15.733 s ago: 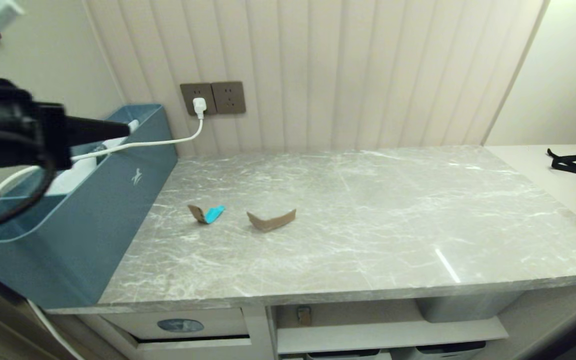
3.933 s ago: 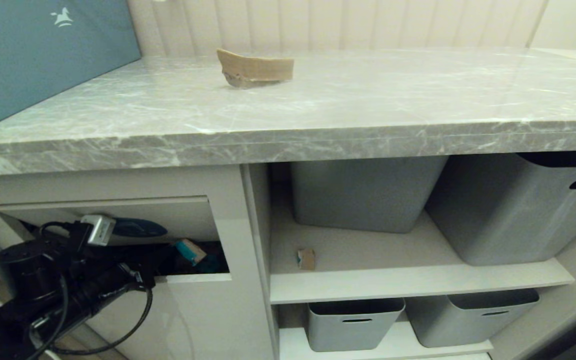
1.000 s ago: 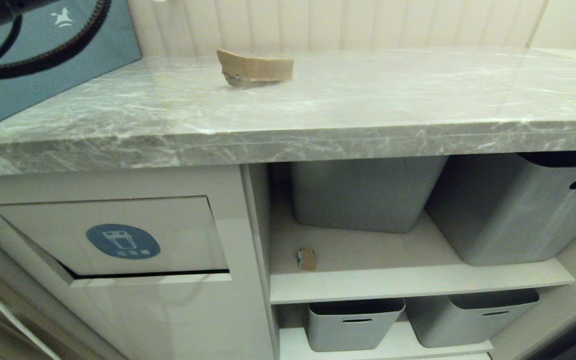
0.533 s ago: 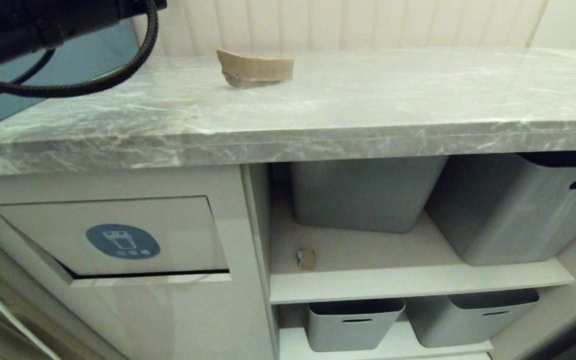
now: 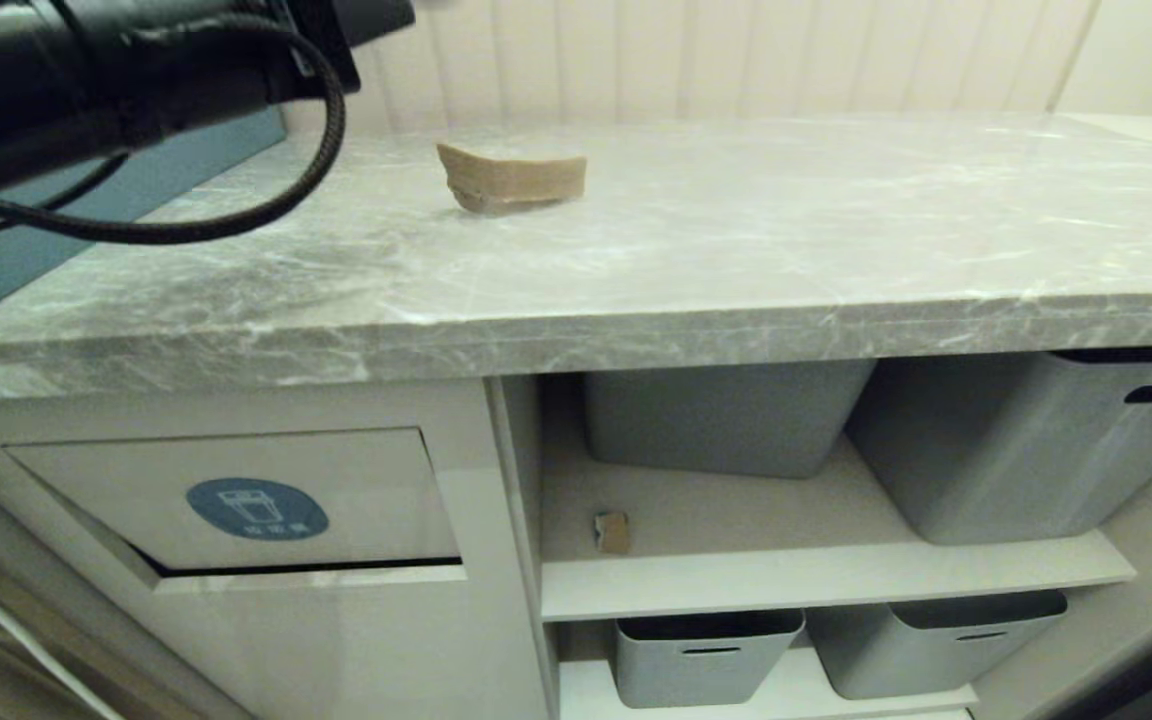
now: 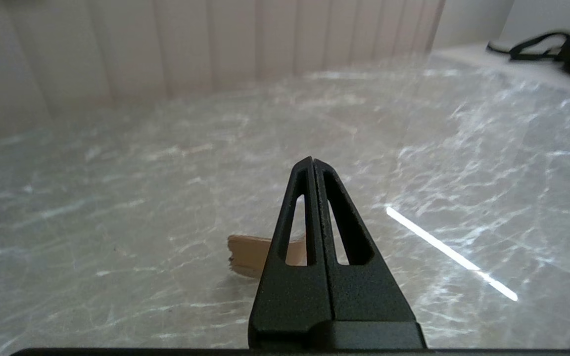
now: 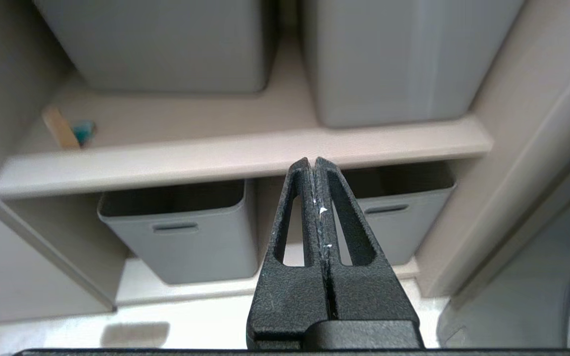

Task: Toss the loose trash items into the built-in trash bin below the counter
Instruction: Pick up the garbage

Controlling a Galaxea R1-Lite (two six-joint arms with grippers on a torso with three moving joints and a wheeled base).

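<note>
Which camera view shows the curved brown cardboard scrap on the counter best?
The head view: the curved brown cardboard scrap lies fully visible. In the left wrist view the shut left pincer partly hides it. The right wrist view misses it.

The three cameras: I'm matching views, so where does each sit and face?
Head: high, facing down at the counter; left arm shows.
Left wrist: behind the shut left gripper, over the cardboard scrap.
Right wrist: behind the shut right gripper, facing the shelf.
Shared: head and left wrist both show the cardboard scrap.

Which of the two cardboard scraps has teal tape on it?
The small scrap on the shelf beside the tubs; the curved scrap on the counter is plain brown.
</note>
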